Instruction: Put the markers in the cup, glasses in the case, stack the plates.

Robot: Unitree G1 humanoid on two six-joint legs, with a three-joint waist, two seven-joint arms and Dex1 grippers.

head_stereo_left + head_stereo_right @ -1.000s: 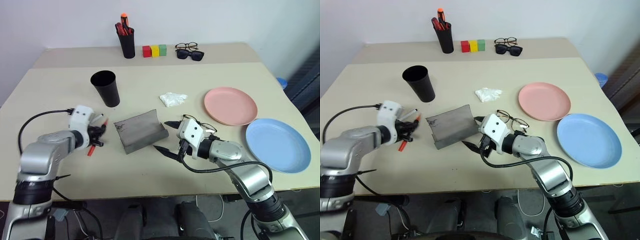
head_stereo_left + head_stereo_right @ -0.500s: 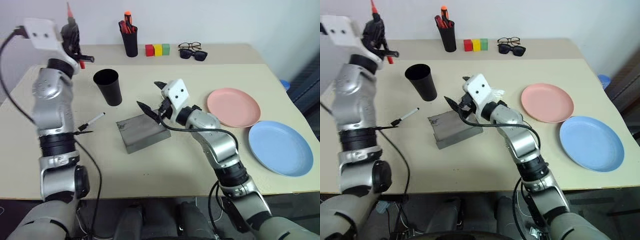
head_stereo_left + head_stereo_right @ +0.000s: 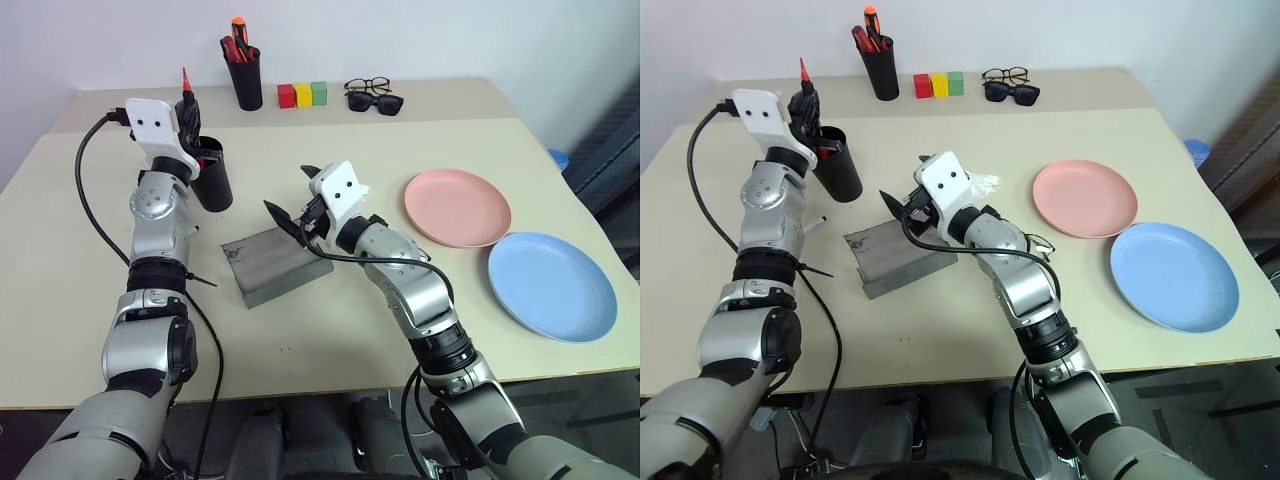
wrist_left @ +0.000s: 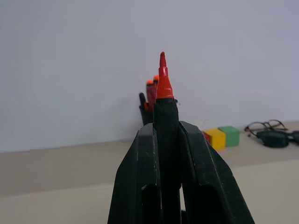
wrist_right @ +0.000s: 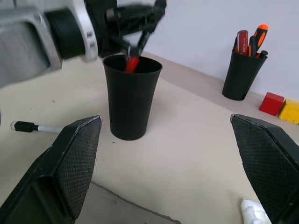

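Your left gripper (image 3: 806, 112) sits over the wide black matte tapered plastic cup (image 3: 836, 163), at about 10 o'clock on the pale tabletop (image 3: 330, 340). Its two black fingers are pinched narrow on the slim red marker (image 5: 132, 63), red tip up, lower end inside the cup's rim. The white-barrelled marker with a black cap (image 5: 35, 127) lies flat on the table just beside the cup's base.

Your right gripper (image 3: 300, 200) hangs mid-table above the dark grey rectangular case (image 3: 275, 262), its textured fingers (image 5: 77, 163) spread wide, holding nothing. The case lies closed, flap down.

The thin wire-framed glasses (image 3: 1038, 243) are mostly hidden behind your right forearm; you see only a bit of frame. A crumpled white tissue (image 3: 984, 181) lies near them.

At 3 o'clock, the round flat salmon-pink plastic plate (image 3: 458, 208) and the light-blue plate (image 3: 551, 286) lie side by side, unstacked, rims nearly touching.

At 12 o'clock: a narrow black pen holder (image 3: 243, 85) with orange-red pens, red, yellow and green blocks (image 3: 303, 95), two more pairs of spectacles (image 3: 372, 96).
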